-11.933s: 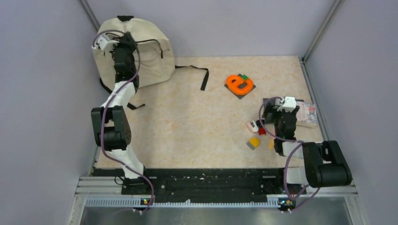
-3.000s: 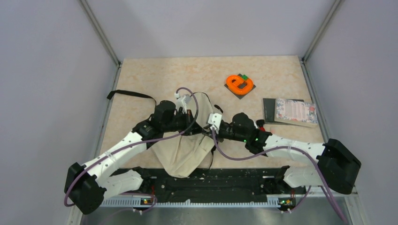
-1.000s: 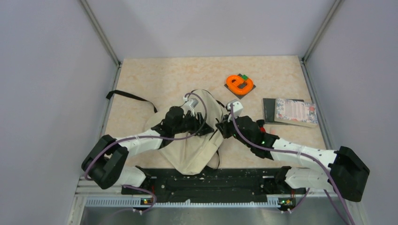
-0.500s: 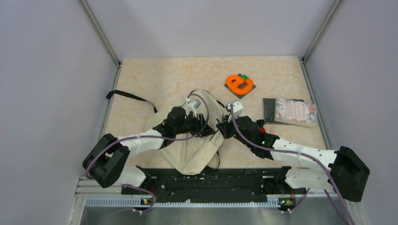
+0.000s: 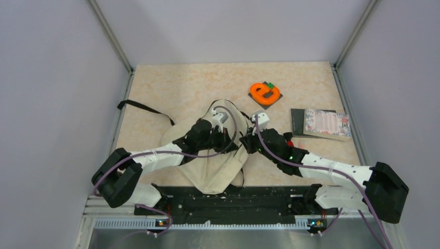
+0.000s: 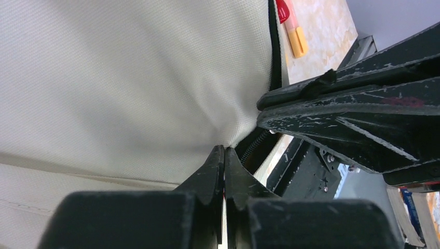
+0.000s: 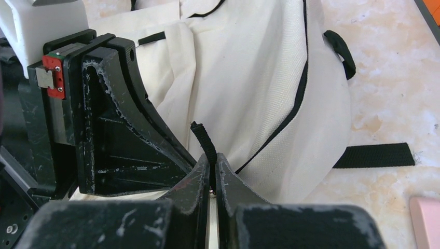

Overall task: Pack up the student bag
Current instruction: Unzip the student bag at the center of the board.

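Note:
The student bag (image 5: 207,167), cream fabric with black zips, lies flat on the table between the two arms. My left gripper (image 5: 232,140) is at the bag's right edge. In the left wrist view its jaws (image 6: 224,150) are together on a puckered fold of cream fabric (image 6: 129,78) beside the zip (image 6: 254,145). My right gripper (image 5: 244,141) faces it a finger's width away. It is shut (image 7: 212,157) on a short black tab (image 7: 203,137) that sticks up from the bag (image 7: 249,93).
An orange e-shaped piece (image 5: 264,93) sits on a dark tile at the back. Two booklets (image 5: 321,123) lie at the right. Small red (image 6: 283,10) and yellow (image 6: 297,41) items lie by the bag's edge. A black strap (image 5: 145,108) trails left, another (image 7: 373,154) lies flat.
My left gripper slid right along the bag toward the right gripper and closed its jaws on the fabric. The right gripper moved to the bag and shut on the black tab.

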`<control>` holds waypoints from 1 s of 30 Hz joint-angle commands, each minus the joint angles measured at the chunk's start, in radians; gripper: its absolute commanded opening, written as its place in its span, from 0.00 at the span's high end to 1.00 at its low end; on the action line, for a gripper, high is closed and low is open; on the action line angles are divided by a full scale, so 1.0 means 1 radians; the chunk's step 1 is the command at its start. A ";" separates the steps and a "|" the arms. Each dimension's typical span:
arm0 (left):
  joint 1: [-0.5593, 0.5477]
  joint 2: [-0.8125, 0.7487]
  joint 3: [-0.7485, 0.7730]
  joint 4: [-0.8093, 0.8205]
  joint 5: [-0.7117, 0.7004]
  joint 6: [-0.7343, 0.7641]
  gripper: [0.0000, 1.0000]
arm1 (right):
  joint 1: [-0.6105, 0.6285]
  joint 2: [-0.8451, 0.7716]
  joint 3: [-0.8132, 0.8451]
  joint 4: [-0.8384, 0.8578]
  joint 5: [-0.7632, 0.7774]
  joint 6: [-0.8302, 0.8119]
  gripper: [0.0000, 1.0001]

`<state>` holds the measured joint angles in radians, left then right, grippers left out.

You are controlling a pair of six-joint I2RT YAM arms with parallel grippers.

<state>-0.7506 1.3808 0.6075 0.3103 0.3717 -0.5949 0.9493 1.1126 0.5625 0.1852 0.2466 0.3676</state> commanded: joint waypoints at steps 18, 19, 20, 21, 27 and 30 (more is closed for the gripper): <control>-0.043 -0.106 0.061 -0.199 -0.102 0.179 1.00 | 0.005 -0.003 0.115 -0.112 0.234 -0.101 1.00; -0.046 -0.112 0.062 -0.210 -0.111 0.186 1.00 | 0.000 0.000 0.126 -0.125 0.230 -0.110 1.00; -0.047 -0.119 0.060 -0.215 -0.119 0.191 1.00 | -0.007 0.004 0.136 -0.135 0.222 -0.117 1.00; -0.047 -0.124 0.056 -0.219 -0.123 0.195 1.00 | -0.016 0.006 0.144 -0.143 0.210 -0.122 1.00; -0.049 -0.141 0.053 -0.254 -0.103 0.210 1.00 | -0.098 0.028 0.177 -0.153 0.111 -0.131 1.00; -0.054 -0.146 0.042 -0.266 -0.110 0.213 1.00 | -0.131 0.046 0.202 -0.149 0.071 -0.137 1.00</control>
<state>-0.7948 1.2629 0.6434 0.1322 0.2626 -0.4133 0.8753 1.1458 0.6853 0.0116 0.3264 0.2691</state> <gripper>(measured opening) 0.009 0.014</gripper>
